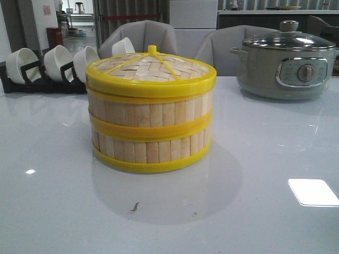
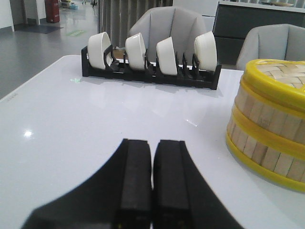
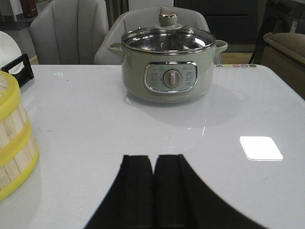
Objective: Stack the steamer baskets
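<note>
Two steamer baskets (image 1: 151, 129) of pale slats with yellow rims stand stacked on the white table (image 1: 275, 222), with the woven bamboo lid (image 1: 151, 71) on top. The stack also shows in the left wrist view (image 2: 269, 129) and at the edge of the right wrist view (image 3: 14, 138). My left gripper (image 2: 152, 143) is shut and empty over the bare table, apart from the stack. My right gripper (image 3: 153, 158) is shut and empty on the other side of the stack. Neither gripper shows in the front view.
A grey-green electric pot (image 1: 288, 66) with a glass lid stands at the back right, also in the right wrist view (image 3: 167, 69). A black rack with white bowls (image 1: 53, 66) stands at the back left, also in the left wrist view (image 2: 150, 59). Grey chairs stand behind the table.
</note>
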Tool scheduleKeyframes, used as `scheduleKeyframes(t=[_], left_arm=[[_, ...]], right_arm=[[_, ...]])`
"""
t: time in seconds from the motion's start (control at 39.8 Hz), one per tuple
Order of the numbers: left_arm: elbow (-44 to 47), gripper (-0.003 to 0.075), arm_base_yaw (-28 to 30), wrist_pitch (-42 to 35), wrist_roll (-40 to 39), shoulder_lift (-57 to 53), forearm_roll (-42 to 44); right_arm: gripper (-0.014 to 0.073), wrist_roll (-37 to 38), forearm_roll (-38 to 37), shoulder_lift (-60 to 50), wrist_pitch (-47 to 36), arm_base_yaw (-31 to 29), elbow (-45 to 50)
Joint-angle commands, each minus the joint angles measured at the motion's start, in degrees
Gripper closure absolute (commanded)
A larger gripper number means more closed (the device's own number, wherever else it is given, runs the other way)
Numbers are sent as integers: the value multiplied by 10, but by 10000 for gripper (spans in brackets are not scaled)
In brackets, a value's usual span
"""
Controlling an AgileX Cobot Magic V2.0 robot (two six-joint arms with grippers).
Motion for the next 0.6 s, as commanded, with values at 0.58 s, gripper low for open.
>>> scheduleKeyframes(t=[0.58], left_arm=[[1, 625, 1, -59, 2, -8, 22]], right_arm=[[565, -7, -5, 2, -52, -3, -16]])
